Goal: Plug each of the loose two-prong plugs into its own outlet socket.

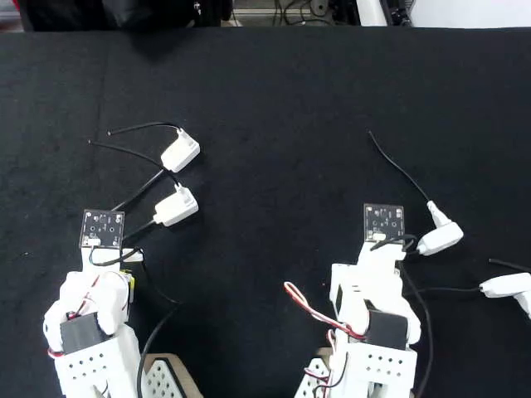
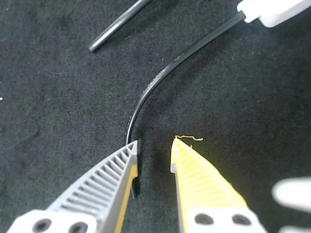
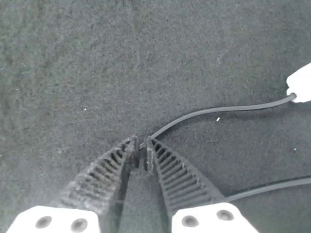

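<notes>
Four white two-prong plugs with black cables lie on the black table: two on the left (image 1: 180,153) (image 1: 176,207) and two on the right (image 1: 440,240) (image 1: 508,285). My left gripper (image 2: 156,141) is open low over the cloth. A black cable (image 2: 160,77) runs from a white plug (image 2: 277,9) down along the inside of its grey finger (image 2: 114,177). My right gripper (image 3: 141,143) is shut on the end of a thin black cable (image 3: 218,111), which leads to a white plug (image 3: 302,87). The plugs sit in white outlet sockets.
Both arms (image 1: 91,319) (image 1: 373,327) sit at the table's near edge, each with a small square board (image 1: 103,230) (image 1: 384,222) over its gripper. A loose cable end (image 2: 116,24) and a second cable (image 3: 272,187) lie nearby. Black cloth (image 1: 282,124) covers the table.
</notes>
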Robot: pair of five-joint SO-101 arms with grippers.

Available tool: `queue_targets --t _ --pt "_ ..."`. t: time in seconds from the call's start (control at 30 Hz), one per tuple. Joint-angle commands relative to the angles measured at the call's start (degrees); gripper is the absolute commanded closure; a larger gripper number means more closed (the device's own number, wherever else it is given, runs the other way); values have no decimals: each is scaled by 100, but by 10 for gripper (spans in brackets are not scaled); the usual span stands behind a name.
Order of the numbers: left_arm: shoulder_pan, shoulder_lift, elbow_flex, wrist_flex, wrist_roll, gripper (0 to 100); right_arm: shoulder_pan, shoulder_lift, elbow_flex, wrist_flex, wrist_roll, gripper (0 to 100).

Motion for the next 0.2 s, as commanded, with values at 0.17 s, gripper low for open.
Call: queue_targets --t 0.17 --pt "66 -44 101 18 0 877 79 -295 -4 26 35 973"
